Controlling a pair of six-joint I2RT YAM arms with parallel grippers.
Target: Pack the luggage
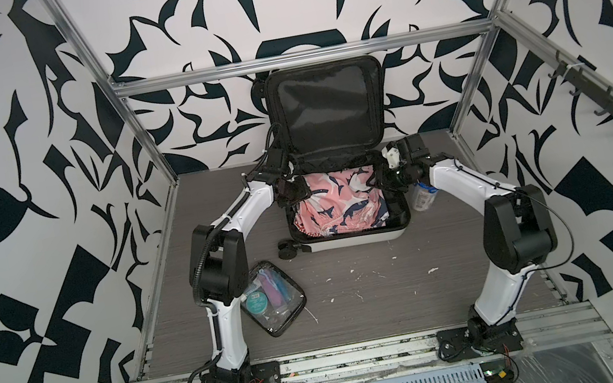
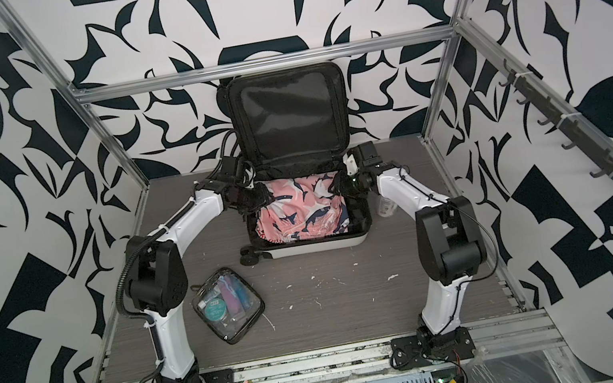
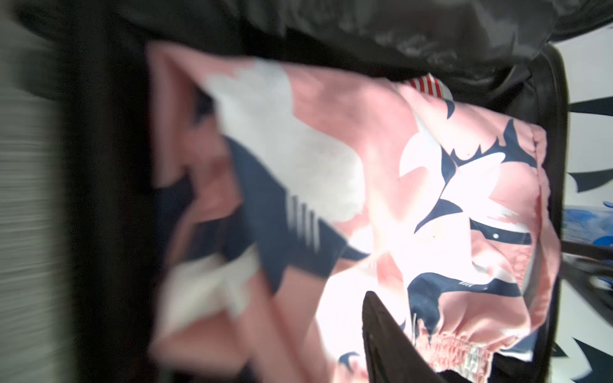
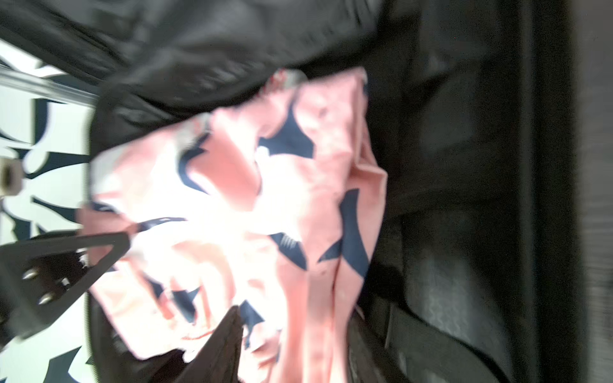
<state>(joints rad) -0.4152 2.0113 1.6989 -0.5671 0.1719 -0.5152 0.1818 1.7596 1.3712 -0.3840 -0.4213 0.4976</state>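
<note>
- Our left gripper sits low over the far left corner of the open case, and the right gripper over its far right corner. Both wrist views are blurred. The right gripper stands open, but the left view shows only one dark finger, so we cannot tell whether the left gripper stands wide, stands narrow or pinches cloth.
- We find the small white hard-shell suitcase at the middle of the back edge of the grey wood-grain table. Its base lies flat and its black-lined lid stands upright against the back wall.
- A soft pink garment with navy and white sharks fills the base, rumpled and heaped above the rim.
- We judge the shell stiff and probably light. On its black spinner wheels it may roll away from a push, so one arm should brace the base.
- We would take hold of the lid at its top rim. The lining looks slick and slack, which makes it a poor hold.
- The garment is limp and will need pressing flat before the lid comes down.
- We count one suitcase and one garment.
- We also count one clear black-trimmed toiletry pouch near the table's front left, and one clear bottle just beside the case's right wall.
</note>
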